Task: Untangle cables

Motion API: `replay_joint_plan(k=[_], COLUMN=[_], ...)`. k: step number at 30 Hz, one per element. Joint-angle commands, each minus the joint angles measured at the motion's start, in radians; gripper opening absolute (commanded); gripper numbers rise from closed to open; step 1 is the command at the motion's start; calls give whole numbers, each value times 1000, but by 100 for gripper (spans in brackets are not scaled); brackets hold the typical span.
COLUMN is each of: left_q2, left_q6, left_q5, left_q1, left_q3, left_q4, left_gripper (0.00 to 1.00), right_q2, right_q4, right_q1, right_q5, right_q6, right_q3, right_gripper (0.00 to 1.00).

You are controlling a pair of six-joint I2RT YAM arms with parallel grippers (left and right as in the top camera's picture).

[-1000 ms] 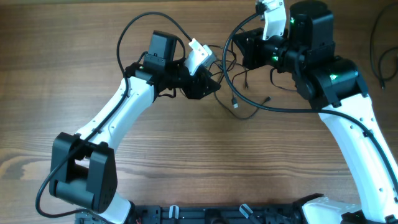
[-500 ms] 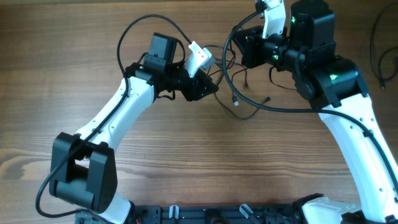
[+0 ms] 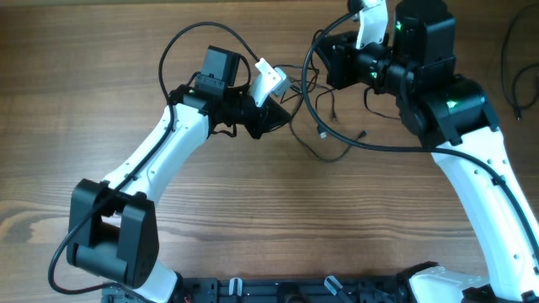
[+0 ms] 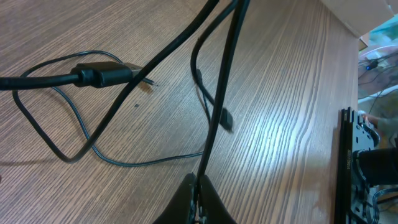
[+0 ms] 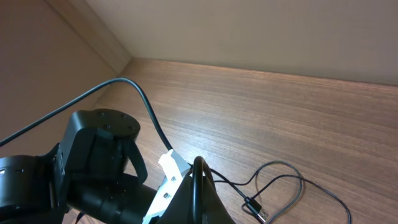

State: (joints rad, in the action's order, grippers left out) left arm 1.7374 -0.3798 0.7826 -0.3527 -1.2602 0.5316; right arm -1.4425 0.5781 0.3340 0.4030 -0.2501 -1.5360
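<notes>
Cables (image 3: 322,131) form a loose tangle of thin black wire, partly hanging and partly on the desk (image 3: 84,101), top centre in the overhead view, between the two arms.

- **Left:** the left end effector (image 3: 286,111) is at the left edge of the tangle, tips pointing right. In the left wrist view its fingers (image 4: 212,210) are pressed together, and one thin strand (image 4: 214,124) rises from between them, so it is clamped on a strand of the cables. Beyond it a slack loop and a small plug (image 4: 225,119) lie flat on the wood.
- **Middle:** the rest of the wire is slack, partly hanging above the desk and partly lying on it, with the loops crossing each other. A thicker arm lead (image 3: 306,88) curves past the tangle, and this one belongs to the robot.
- **Right:** the right end effector (image 3: 318,67) is at the upper right of the tangle, tips pointing left. In the right wrist view its fingers (image 5: 211,208) are together with a dark strand arching over the tips. It looks pinched on a wire too, though the contact is partly hidden. More wire and a plug are visible past it.

**Step:** both grips look set, and separation has not yet started.

**Next:** likely draw the two held strands apart, left going left and right going right or up. This needs slow travel, a firm pinch, and a watch for wire snagging on the arm lead or a plug catching in a loop.
</notes>
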Motion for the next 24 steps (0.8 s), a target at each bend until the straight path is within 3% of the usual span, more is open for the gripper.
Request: replay_joint_plan(k=[1, 2, 3, 4, 6, 10, 13, 20, 22, 24], left_q2=[11, 11, 11, 11, 11, 11, 11, 13, 13, 13], left_q6=[-3, -2, -2, -2, -2, -3, -10, -10, -10, -10], left_q5=[12, 12, 13, 13, 13, 13, 13, 7, -9, -18], left_q1=[-5, -5, -5, -5, -5, -12, -21, -48, -48, -48], left_q3=[0, 0, 0, 0, 0, 0, 0, 1, 1, 1], left_q4=[0, 1, 5, 9, 16, 19, 15, -13, -15, -14], left_gripper=[4, 4, 32, 52, 63, 63, 53, 51, 36, 31], right_q2=[6, 6, 6, 6, 6, 6, 6, 6, 6, 6], right_q4=[-9, -10, -9, -9, -10, -11, -17, -42, -43, -46], right_q1=[-1, -1, -1, -1, -1, -1, -1, -1, -1, -1], right_q5=[17, 17, 17, 17, 17, 17, 23, 53, 70, 70], right_q6=[-14, -14, -14, -14, -14, -14, -16, -23, -23, -23], right_q3=[-11, -11, -11, -11, -11, -11, -11, -11, -11, -11], right_gripper=[4, 4, 4, 4, 4, 4, 4, 4, 4, 4])
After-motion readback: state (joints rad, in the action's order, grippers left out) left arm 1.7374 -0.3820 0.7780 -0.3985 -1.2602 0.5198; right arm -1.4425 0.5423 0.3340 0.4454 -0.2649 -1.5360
